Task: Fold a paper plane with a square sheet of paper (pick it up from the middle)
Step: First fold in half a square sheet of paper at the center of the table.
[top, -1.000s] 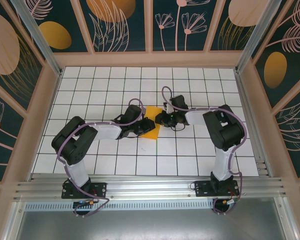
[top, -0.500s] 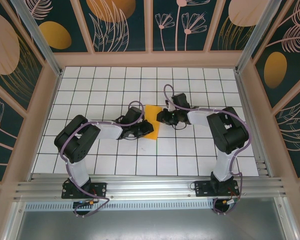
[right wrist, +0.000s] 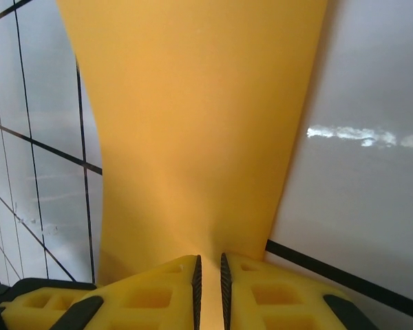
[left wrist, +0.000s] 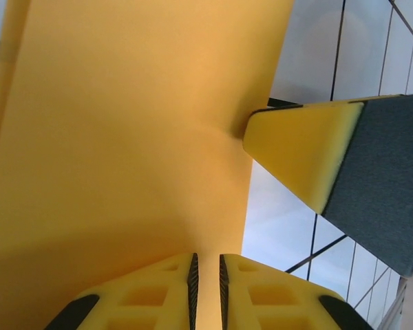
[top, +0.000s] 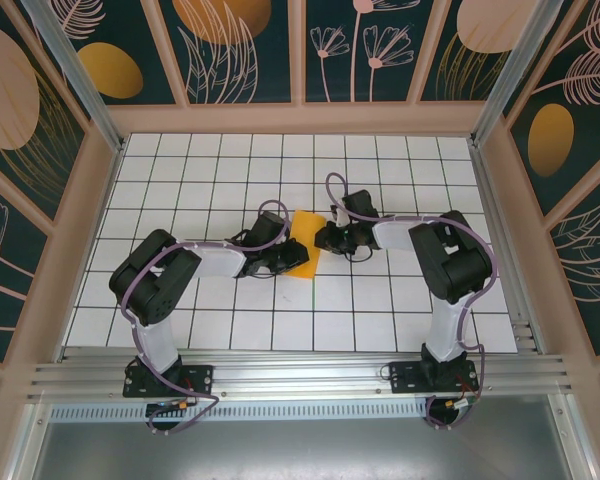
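Step in hand, as I judged it: an early fold. The sheet was between both tools, held by neither, and had no pointed dart shape yet.

The square sheet of paper (top: 304, 228) was at mid-counter, between the two tools. It looked partly raised off the white gridded counter (top: 380, 300). Whether any edge touched the tiles I could not tell.

The left tool (top: 286, 263) was slightly open over the sheet's near part. Its wrist view showed the paper running down into the thin slit between its pads (left wrist: 151, 295).

The right tool (top: 323, 238) was likewise slightly open at the sheet's right edge. One of its fingers (left wrist: 299, 148) showed against that edge from the other side.

Pose: both arms reached forward and low with elbows bent. The forearms angled inward so the tools faced each other across the sheet, close together.

Next move, in my judgement: one tool would carry its edge over to meet the opposite one while the other held firm. The sheet would then need pressing flat to set the crease. Thin paper, so a pull from both sides at once could tear or skew it.
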